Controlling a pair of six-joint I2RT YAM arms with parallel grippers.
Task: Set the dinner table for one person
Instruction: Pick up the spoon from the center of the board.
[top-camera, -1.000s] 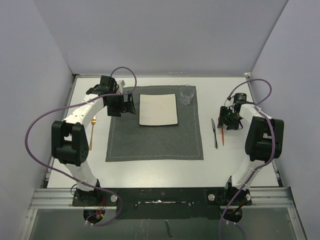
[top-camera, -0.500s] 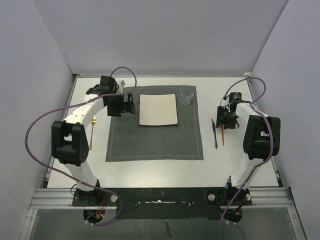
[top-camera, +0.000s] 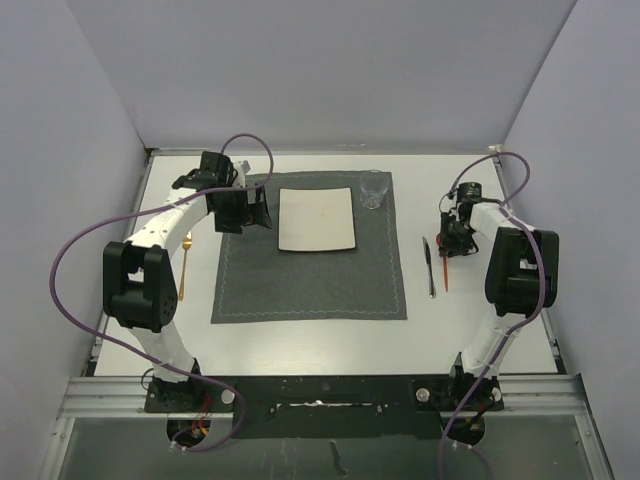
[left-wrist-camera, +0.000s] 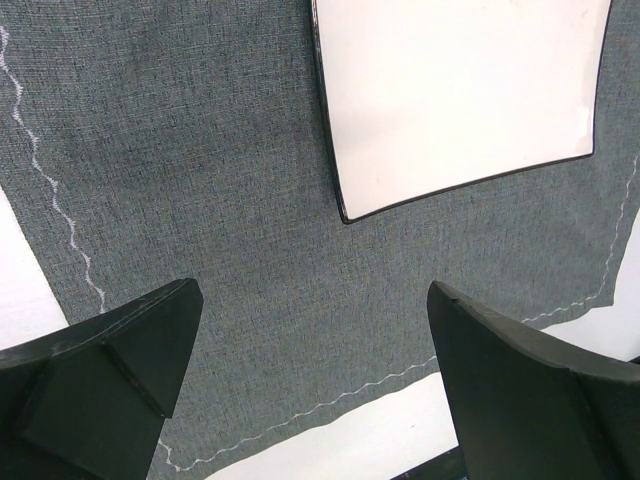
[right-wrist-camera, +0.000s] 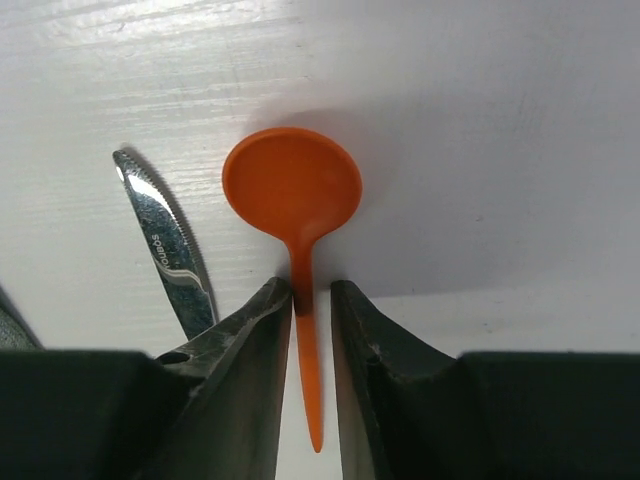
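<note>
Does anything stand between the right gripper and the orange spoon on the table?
Nothing visible does. The right gripper straddles the handle of the orange spoon. The knife lies beside the spoon, apart from it and outside the gap.

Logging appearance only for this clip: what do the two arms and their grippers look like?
The left arm and right arm both have white links joined by boxy black joint housings. A purple cable loops beside the left arm, and a second one arcs over the right. The left gripper and right gripper each have two matte black, wedge-shaped fingers. No markings are visible.
</note>
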